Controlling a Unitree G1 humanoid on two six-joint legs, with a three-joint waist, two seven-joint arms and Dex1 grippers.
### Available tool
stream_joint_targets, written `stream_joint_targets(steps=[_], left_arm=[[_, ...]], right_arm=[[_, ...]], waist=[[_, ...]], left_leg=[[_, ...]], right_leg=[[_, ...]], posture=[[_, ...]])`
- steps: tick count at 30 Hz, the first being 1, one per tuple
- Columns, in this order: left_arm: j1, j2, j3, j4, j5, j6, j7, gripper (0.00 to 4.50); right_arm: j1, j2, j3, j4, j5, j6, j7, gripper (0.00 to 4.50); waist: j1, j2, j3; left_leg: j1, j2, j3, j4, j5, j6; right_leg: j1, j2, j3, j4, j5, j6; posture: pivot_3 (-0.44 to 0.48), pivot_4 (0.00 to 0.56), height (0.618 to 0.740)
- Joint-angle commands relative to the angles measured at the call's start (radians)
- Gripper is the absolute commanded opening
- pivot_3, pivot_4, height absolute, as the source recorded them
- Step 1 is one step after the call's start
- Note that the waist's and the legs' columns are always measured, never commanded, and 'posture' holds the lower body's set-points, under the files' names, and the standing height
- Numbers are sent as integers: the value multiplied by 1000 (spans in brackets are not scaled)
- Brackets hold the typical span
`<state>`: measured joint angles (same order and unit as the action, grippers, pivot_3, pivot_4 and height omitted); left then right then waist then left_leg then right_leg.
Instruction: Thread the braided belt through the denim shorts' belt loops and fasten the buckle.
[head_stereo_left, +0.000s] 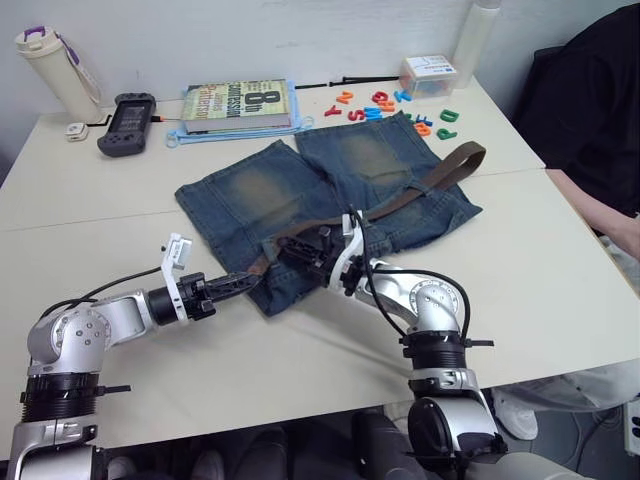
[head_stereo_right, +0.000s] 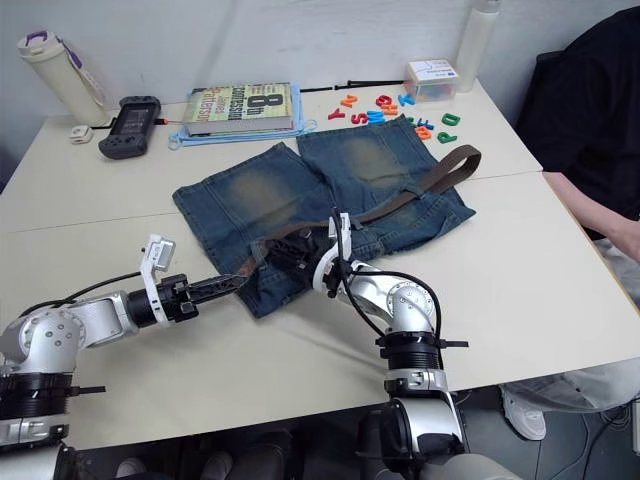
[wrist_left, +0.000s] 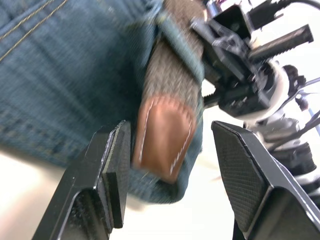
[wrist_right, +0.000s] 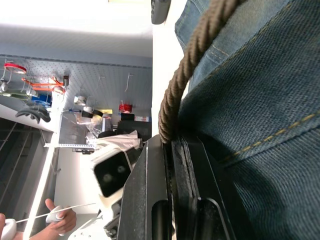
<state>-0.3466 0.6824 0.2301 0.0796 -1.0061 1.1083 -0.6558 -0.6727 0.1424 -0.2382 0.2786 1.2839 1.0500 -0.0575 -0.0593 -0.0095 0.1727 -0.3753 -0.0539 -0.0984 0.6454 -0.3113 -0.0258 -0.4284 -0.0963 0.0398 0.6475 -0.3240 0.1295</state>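
- One pair of denim shorts (head_stereo_left: 330, 190), spread at the middle of the worktop (head_stereo_left: 560, 270).
- One braided belt (head_stereo_left: 420, 186), with one tan leather tip (wrist_left: 162, 135); one belt loop (wrist_left: 177, 40) is clearly seen, wrapped over the strap.
- Two pincers: the left pincer (head_stereo_left: 240, 284) at 7 o'clock of the shorts, the right pincer (head_stereo_left: 300, 248) at 6 o'clock.
- One book (head_stereo_left: 240, 105) at 11 o'clock on the worktop.
- One black handheld controller (head_stereo_left: 128, 123) at 10 o'clock.
- One white bottle (head_stereo_left: 55, 70) at 10 o'clock.
- One small clear box (head_stereo_left: 428, 75) at 1 o'clock.
- Coloured plastic letters (head_stereo_left: 385, 105) at 1 o'clock; too small and clustered to count exactly.
- One person (head_stereo_left: 590, 110) at 3 o'clock.
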Motion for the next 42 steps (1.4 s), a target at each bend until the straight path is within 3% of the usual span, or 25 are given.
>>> stream_joint_targets(steps=[1,8,20,24,26,28,38,42], left_arm=[[-54,27,11,105,76,-63,-58,2819],[-58,25,-12,64,93,-31,-143,2819],[-30,-14,22,22,79,42,-152,2819],[-31,-23,34,19,80,50,-149,1647],[-31,-27,38,18,80,53,-149,671],[-32,-32,43,16,78,58,-146,63],[-42,-64,75,8,74,84,-114,63],[-41,-73,76,8,77,83,-107,0]], right_arm=[[-35,60,3,-31,32,4,6,0],[-20,65,9,-44,32,7,0,0],[-20,65,7,-46,32,-2,-6,0],[-20,64,6,-46,31,-3,-6,0],[-20,65,7,-46,31,-4,-7,0],[-20,65,7,-45,29,-4,-7,0],[-4,35,62,-75,-69,1,-5,0],[22,31,60,-163,-80,9,-42,1503]], waist=[[1,0,0],[-1,0,0],[-1,0,0],[-1,0,0],[-1,0,0],[-1,0,0],[0,0,0],[1,0,0]], left_leg=[[0,0,0,0,0,0],[-1,0,0,-1,0,0],[-1,0,0,-1,0,0],[-1,0,0,-1,0,0],[-1,0,0,-1,0,0],[-1,0,0,-1,0,0],[-1,0,0,0,0,0],[-1,0,0,0,0,0]], right_leg=[[0,0,0,0,0,0],[0,-1,0,-1,0,0],[0,-1,0,-1,0,0],[0,-1,0,-1,0,0],[0,-1,0,-1,0,0],[0,-1,0,-1,0,0],[0,-1,0,-1,0,0],[0,-1,0,-1,0,0]], posture=[[0,150,740],[0,150,740],[0,150,740],[0,150,740],[0,150,740],[0,150,740],[0,150,740],[0,150,740]])
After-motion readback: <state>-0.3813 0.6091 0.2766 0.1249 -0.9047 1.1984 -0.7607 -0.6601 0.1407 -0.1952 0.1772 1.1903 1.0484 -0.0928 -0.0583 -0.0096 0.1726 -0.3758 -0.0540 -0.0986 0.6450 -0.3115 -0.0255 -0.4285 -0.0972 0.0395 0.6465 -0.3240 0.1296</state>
